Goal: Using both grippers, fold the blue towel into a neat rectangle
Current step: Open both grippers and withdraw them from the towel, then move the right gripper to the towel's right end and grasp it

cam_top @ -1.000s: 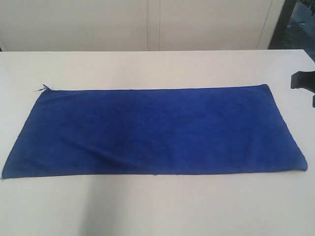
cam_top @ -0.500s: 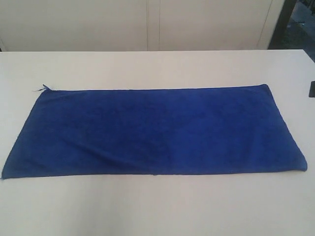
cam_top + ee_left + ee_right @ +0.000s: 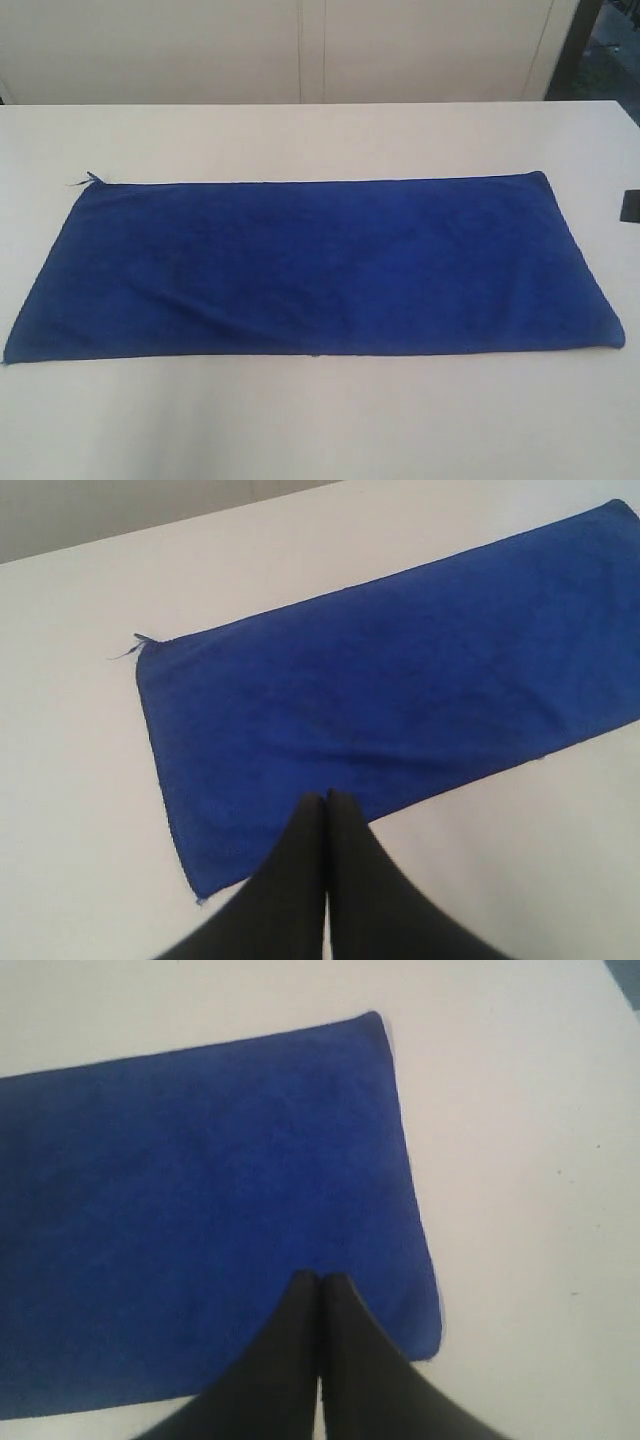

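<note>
The blue towel [image 3: 315, 265] lies flat and spread out on the white table [image 3: 320, 420], its long side running left to right. A loose thread sticks out at its far left corner [image 3: 90, 179]. In the left wrist view the towel [image 3: 400, 670] lies under my left gripper [image 3: 325, 798], which hovers shut and empty over the edge near the towel's left end. In the right wrist view my right gripper [image 3: 320, 1280] is also shut and empty, above the towel [image 3: 200, 1200] near its right end corner. Of the right arm only a black sliver [image 3: 630, 205] shows in the exterior view.
Pale cabinet doors [image 3: 300, 50] stand behind the table. A dark post [image 3: 575, 45] rises at the back right. Bare white tabletop surrounds the towel on all sides.
The black part of the right arm at the right edge of the exterior view has pulled back and dropped lower, leaving only a sliver. The towel has not moved.
</note>
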You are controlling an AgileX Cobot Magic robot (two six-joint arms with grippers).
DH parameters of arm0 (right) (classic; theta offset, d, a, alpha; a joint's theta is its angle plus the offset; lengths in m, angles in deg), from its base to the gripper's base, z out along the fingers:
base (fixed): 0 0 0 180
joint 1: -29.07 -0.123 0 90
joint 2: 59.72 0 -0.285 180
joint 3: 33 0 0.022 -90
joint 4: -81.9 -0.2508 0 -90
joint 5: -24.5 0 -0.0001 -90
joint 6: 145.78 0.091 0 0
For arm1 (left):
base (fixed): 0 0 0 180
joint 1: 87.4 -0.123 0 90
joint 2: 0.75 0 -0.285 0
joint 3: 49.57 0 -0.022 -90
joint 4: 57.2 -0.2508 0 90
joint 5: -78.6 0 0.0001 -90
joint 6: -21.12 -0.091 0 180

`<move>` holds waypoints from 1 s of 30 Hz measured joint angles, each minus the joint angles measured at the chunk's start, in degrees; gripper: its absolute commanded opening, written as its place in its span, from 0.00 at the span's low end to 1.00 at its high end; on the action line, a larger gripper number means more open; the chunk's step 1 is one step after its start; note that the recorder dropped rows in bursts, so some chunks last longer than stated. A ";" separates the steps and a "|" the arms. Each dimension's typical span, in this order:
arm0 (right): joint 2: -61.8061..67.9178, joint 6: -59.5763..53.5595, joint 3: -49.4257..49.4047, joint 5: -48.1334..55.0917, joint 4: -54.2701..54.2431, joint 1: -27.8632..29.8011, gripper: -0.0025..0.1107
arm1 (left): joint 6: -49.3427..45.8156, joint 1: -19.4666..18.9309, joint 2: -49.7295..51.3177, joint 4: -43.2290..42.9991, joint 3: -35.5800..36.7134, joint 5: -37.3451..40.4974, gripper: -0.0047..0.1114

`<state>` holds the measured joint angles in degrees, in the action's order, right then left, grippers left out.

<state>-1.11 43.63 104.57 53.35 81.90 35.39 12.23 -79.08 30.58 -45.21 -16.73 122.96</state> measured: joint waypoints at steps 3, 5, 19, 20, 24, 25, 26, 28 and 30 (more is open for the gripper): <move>4.38 0.00 0.62 0.25 0.00 0.00 0.02 | 0.00 0.00 0.00 -0.22 0.00 0.00 0.04; 8.45 -0.13 2.20 0.78 0.00 0.00 0.02 | 0.00 0.00 0.00 -0.22 0.00 0.00 0.04; 39.23 -4.96 24.67 10.21 -0.80 0.79 0.02 | 0.00 0.00 0.00 -0.22 0.00 0.00 0.04; 40.44 -5.37 25.63 10.34 -0.97 1.15 0.02 | 0.00 0.00 0.00 -0.22 0.00 0.00 0.04; 45.58 -7.36 29.82 10.84 -1.21 3.43 0.02 | 0.00 0.00 0.00 -0.22 0.00 0.00 0.04; 46.83 -8.09 30.80 10.84 -1.57 3.96 0.02 | 0.00 0.00 0.00 -0.22 0.00 0.00 0.04; 48.07 -9.42 31.70 10.92 -2.26 4.61 0.03 | 0.00 0.00 0.00 -0.22 0.00 0.00 0.04; 50.50 -13.27 33.32 10.92 -4.40 5.63 0.06 | 0.00 0.00 0.00 -0.22 0.00 0.00 0.04; 52.60 -17.22 34.60 11.05 -6.50 6.60 0.10 | 0.00 0.00 0.00 -0.22 0.00 0.00 0.04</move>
<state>51.49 26.42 139.17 64.40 75.40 41.98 12.23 -79.08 30.58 -45.44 -16.73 122.96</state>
